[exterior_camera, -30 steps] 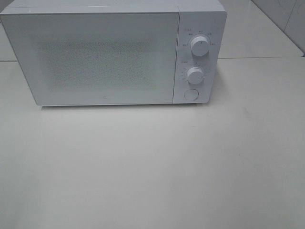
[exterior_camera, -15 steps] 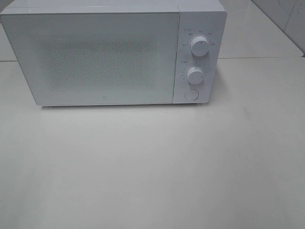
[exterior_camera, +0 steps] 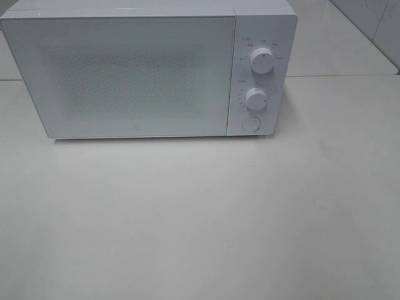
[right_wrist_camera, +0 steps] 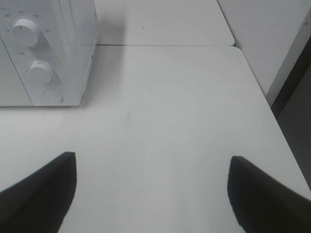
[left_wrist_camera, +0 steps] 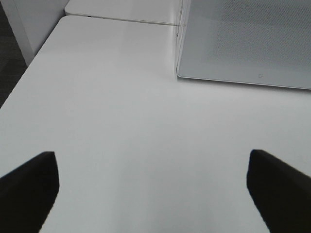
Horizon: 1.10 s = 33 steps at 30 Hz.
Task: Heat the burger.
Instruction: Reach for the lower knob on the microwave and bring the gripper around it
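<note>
The burger cannot be seen; the shut microwave door [exterior_camera: 125,75] may hide it.

The microwave [exterior_camera: 150,72] is standing at the back of the table [exterior_camera: 200,225], its shut door [exterior_camera: 119,81] blocking the way inside; the surface before it and off to its right is lying open.

You see the microwave [exterior_camera: 131,75] on the table [exterior_camera: 200,219], toward the back; on its right side, the top knob [exterior_camera: 262,60] sits above the lower knob [exterior_camera: 256,99], with the button [exterior_camera: 250,124] lowest.

High view faces microwave [exterior_camera: 137,75] front; wrist views low, sharing its corners.
</note>
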### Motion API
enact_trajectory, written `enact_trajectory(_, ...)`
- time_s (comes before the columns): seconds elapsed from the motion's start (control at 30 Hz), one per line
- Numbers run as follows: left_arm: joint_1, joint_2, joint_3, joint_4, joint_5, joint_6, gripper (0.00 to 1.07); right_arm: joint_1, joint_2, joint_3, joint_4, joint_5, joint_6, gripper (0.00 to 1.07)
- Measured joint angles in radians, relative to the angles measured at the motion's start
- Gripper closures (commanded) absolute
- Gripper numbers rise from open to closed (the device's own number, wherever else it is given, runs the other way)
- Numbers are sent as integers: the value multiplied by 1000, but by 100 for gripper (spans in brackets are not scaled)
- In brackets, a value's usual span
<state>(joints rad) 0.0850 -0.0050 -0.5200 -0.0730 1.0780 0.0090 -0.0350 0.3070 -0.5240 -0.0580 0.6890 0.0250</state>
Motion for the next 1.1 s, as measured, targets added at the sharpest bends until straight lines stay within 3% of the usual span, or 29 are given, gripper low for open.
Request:
enact_trajectory(0.43, 0, 0, 0, 0, 0, 0, 9, 0, 218, 93, 0, -370, 2, 31)
enact_trajectory(1.0, 0, 0, 0, 0, 0, 0, 9, 0, 537, 94, 0, -749, 11, 31)
enact_trajectory(1.1, 0, 0, 0, 0, 0, 0, 9, 0, 624, 94, 0, -887, 25, 31)
